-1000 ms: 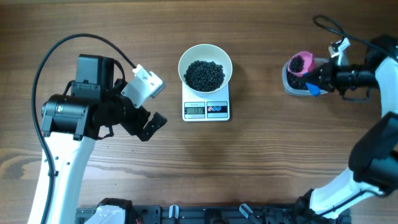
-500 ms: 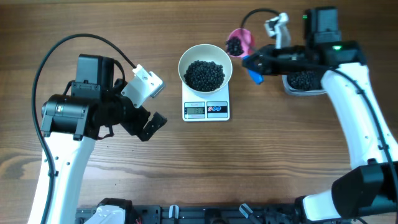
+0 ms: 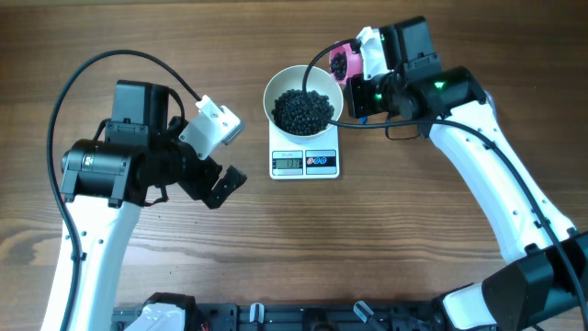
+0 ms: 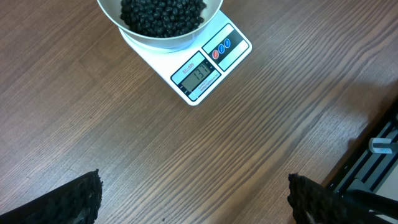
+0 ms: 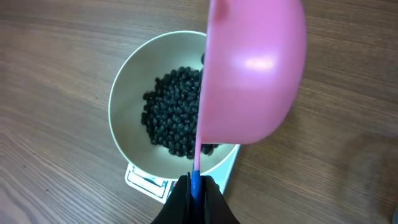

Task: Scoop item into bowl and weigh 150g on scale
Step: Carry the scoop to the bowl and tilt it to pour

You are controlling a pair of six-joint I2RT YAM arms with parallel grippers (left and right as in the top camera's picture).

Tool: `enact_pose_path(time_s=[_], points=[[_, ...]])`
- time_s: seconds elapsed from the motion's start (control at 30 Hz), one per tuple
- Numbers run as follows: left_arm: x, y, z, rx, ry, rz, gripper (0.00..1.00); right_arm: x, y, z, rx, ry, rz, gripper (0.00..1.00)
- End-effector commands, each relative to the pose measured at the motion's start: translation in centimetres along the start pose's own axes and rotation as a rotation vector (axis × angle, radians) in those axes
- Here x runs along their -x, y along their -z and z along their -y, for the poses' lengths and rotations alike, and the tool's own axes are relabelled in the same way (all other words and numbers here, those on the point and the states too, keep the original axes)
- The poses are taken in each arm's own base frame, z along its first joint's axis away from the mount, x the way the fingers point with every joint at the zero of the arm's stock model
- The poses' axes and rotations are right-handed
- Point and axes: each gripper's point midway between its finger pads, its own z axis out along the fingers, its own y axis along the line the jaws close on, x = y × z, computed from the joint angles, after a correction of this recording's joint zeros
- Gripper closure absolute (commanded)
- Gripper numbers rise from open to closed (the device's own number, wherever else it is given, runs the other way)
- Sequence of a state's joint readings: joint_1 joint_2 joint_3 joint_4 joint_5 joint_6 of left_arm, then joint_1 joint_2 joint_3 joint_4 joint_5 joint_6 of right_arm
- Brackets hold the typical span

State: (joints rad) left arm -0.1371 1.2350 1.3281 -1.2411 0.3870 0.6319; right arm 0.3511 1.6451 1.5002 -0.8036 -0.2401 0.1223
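Pink plastic scoop (image 3: 347, 57) w/ small round black beads (image 3: 338, 64) has just swung in from far right to the rim of the half-full round white bowl (image 3: 272, 92) on the white square scale (image 3: 322, 164), its blue handle (image 5: 196, 175) pinched tight in the right gripper (image 5: 194, 186), left gripper (image 4: 194, 199) spread wide & idle, display (image 4: 198, 73) reads approx 131, so I'd judge a partial tip-in comes next.

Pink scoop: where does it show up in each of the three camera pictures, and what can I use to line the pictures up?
Overhead: the pink scoop is near the top centre, at the upper right rim of the white bowl.
Left wrist: not in it; only the bowl and the scale show at the top.
Right wrist: it fills the upper right, in front of the bowl's right edge.
Shared landmark: the white bowl of black beads.
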Motion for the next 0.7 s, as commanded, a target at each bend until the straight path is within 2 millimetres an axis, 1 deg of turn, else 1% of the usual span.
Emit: enact_pose_path(time_s=[0.0,0.3,0.37,0.47,0.5,0.53,0.57,0.6,0.63,0.67], points=[[-0.1,0.2,0.0,0.004,-0.016,0.004,0.00,0.3,0.8,-1.6,0.073,0.033,0.014,0.96],[-0.1,0.2,0.0,0.004,-0.016,0.004,0.00,-0.2,0.8,-1.8,0.081,0.022,-0.005,0.96],[-0.1,0.2,0.0,0.004,-0.016,0.004,0.00,-0.3,0.8,-2.2,0.106,0.023,-0.009,0.96],[-0.1,0.2,0.0,0.004,-0.016,0.004,0.00,-0.2,0.7,-1.8,0.082,0.029,-0.005,0.96],[-0.1,0.2,0.0,0.004,-0.016,0.004,0.00,0.2,0.7,-1.6,0.073,0.012,0.009,0.96],[-0.1,0.2,0.0,0.004,-0.016,0.004,0.00,0.2,0.6,-2.5,0.112,0.010,0.008,0.96],[-0.1,0.2,0.0,0.004,-0.016,0.004,0.00,-0.1,0.5,-2.8,0.105,0.040,-0.001,0.96],[-0.1,0.2,0.0,0.004,-0.016,0.004,0.00,-0.2,0.3,-1.9,0.038,0.075,-0.001,0.96],[-0.1,0.2,0.0,0.004,-0.016,0.004,0.00,0.0,0.3,-1.9,0.034,0.039,0.006,0.96],[-0.1,0.2,0.0,0.004,-0.016,0.004,0.00,-0.5,-0.1,-2.2,0.038,0.070,-0.015,0.96]])
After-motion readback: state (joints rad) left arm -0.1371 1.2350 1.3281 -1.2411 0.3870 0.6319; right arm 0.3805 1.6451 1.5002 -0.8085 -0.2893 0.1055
